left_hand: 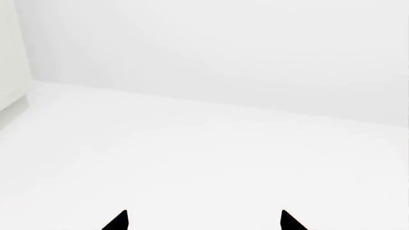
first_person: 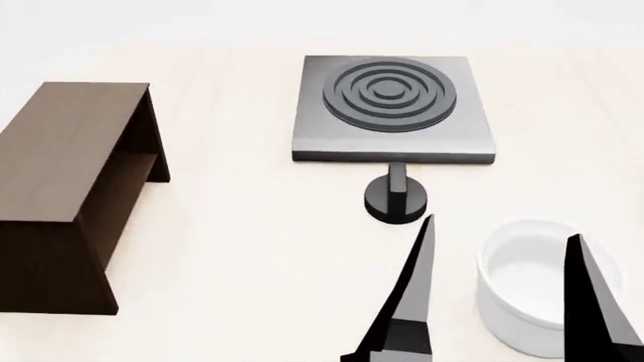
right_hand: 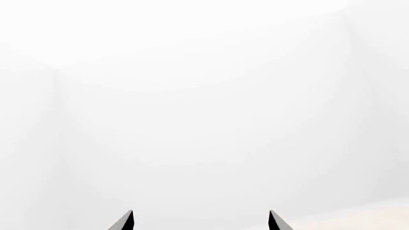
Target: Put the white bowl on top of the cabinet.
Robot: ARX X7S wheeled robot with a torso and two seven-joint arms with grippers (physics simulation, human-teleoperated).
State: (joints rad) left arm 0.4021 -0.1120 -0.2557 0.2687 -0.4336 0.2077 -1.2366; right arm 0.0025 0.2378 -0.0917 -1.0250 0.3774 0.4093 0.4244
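White bowl: the white bowl (first_person: pixel 523 290) sits upright on the tabletop (first_person: pixel 262 249) at the near right of my head view, well apart from the cabinet.
Right gripper: my right gripper (first_person: pixel 500 249) has its two dark fingers spread wide, one on each side of the bowl in the head view; I cannot tell whether either finger touches it. In my right wrist view the gripper (right_hand: pixel 200 221) shows only two tips, far apart, before plain white.
Cabinet: the cabinet (first_person: pixel 71 143) stands at the far left, its flat top bare, its inner shelf facing the middle.
Stove plate: the grey stove plate (first_person: pixel 393 113) lies at the back, the black knob (first_person: pixel 396 200) just in front of it.
Left gripper: my left gripper (left_hand: pixel 204 221) shows two separated tips over a white floor.
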